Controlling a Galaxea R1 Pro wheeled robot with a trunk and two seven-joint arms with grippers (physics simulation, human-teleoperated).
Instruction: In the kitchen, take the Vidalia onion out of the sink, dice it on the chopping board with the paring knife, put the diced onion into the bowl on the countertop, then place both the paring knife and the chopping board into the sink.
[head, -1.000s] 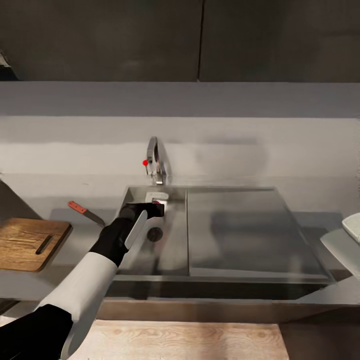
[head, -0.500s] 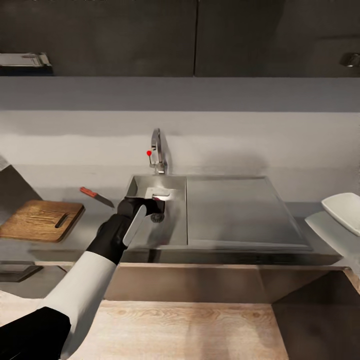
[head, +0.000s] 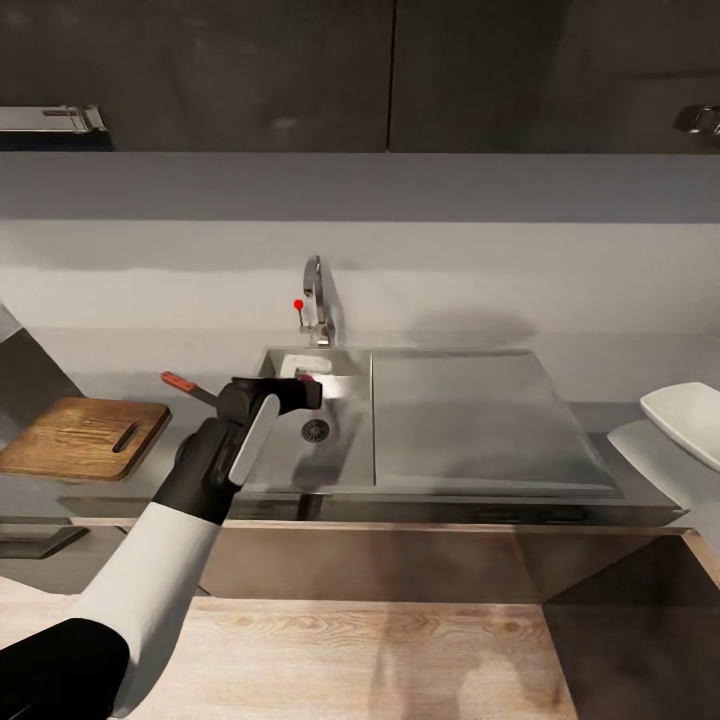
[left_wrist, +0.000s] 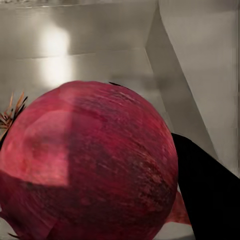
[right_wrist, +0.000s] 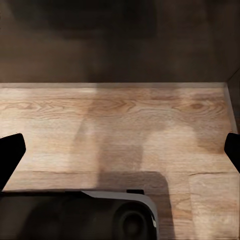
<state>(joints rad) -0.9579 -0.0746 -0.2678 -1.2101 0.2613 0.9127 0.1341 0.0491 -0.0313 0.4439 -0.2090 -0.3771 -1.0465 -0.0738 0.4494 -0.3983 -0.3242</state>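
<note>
grey kitchen, glossy countertop (head: 120, 350) under dark cabinets, sink (head: 470, 470) dead centre with tap (head: 315, 300) at the far rim. left gripper (head: 305, 390) poised above the basin's far left corner, pinching the onion (left_wrist: 90, 165), red-skinned and lifted clear of the steel. right gripper (right_wrist: 120, 150) spread wide, aimed down at wooden floor (right_wrist: 120, 120). first step nearly done; dicing, bowling and sinking the tools all left. chopping board (head: 85, 437) waiting far left, paring knife (head: 190, 387) between board and sink, right by the forearm, likely to get nudged. bowl (head: 685, 415) far right.
</note>
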